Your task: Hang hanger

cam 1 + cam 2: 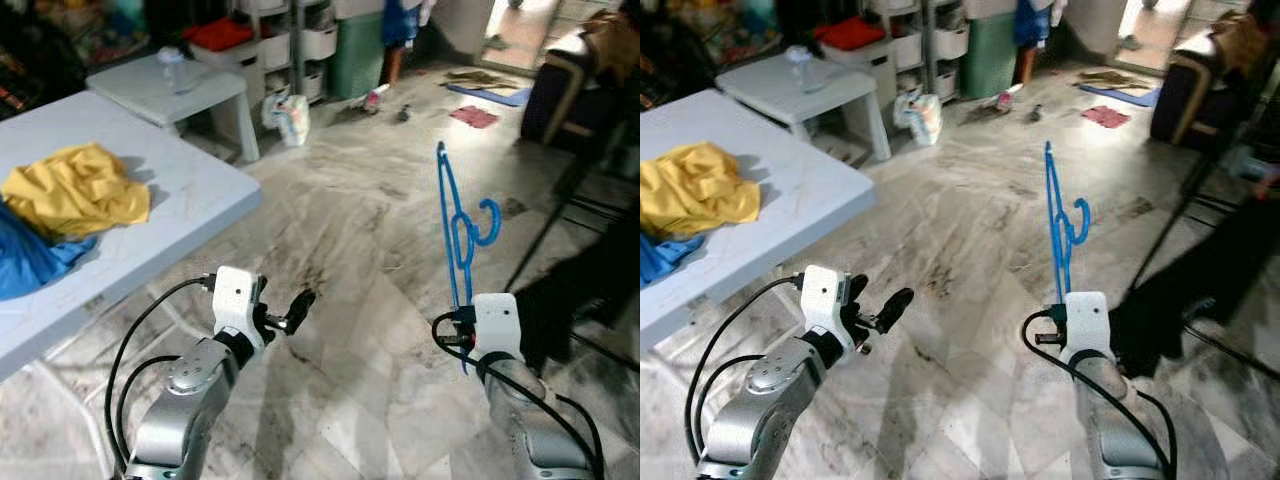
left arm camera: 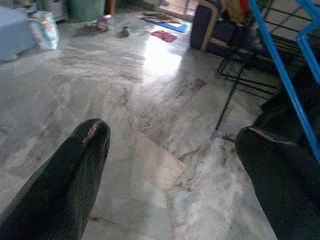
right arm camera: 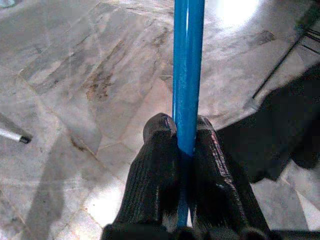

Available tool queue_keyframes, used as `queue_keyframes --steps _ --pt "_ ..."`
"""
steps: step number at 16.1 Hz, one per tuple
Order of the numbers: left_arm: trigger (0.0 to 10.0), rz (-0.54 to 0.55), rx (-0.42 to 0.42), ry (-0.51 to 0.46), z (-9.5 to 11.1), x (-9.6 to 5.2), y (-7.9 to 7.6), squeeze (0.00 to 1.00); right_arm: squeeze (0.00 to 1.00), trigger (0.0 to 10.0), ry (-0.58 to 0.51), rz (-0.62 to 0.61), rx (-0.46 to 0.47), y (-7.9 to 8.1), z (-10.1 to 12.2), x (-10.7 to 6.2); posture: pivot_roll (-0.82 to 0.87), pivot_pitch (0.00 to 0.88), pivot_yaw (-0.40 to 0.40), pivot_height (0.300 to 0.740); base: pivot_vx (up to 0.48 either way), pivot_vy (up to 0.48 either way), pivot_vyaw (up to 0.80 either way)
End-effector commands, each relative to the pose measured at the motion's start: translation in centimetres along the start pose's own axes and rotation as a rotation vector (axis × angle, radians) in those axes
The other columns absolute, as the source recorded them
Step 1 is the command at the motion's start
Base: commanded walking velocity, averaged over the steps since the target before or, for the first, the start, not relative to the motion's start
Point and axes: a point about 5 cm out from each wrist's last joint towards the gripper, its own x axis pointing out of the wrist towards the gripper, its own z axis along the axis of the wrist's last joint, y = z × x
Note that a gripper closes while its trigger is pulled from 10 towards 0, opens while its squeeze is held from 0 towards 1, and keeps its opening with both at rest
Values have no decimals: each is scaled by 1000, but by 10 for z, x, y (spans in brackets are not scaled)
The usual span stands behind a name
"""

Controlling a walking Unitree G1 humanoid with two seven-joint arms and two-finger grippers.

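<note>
Standing upright, hanger (image 1: pixel 455 230) clamped btwn right pincer (image 3: pixel 185 135) fingers.

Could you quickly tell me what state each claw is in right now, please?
Left claw: open, empty, held out over the marble floor.
Right claw: shut on the blue hanger, which stands upright from it.

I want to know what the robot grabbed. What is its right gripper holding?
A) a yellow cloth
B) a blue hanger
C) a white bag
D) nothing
B: the right gripper has its two black fingers pressed together on the blue hanger, which stands up from it above the floor.
</note>
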Motion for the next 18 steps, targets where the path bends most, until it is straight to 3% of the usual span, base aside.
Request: queue_keyframes --steps 1,7,13,18 --pt "10000 -9 7 -7 4 -1 -1 0 0 10000 -18 16 17 1 5 -1 -29 35 -7 740 0 371 -450" --pt "10000 -10 8 1 4 -1 -1 0 0 10000 -15 20 15 3 6 -1 -30 34 -9 740 0 375 0" --pt "10000 -17 13 1 4 0 -1 0 0 10000 -12 23 14 4 6 1 -29 30 -7 740 0 373 -724" --pt "10000 -25 24 -18 6 0 -2 0 0 10000 -15 21 14 5 7 2 -29 27 -6 740 0 0 -800"
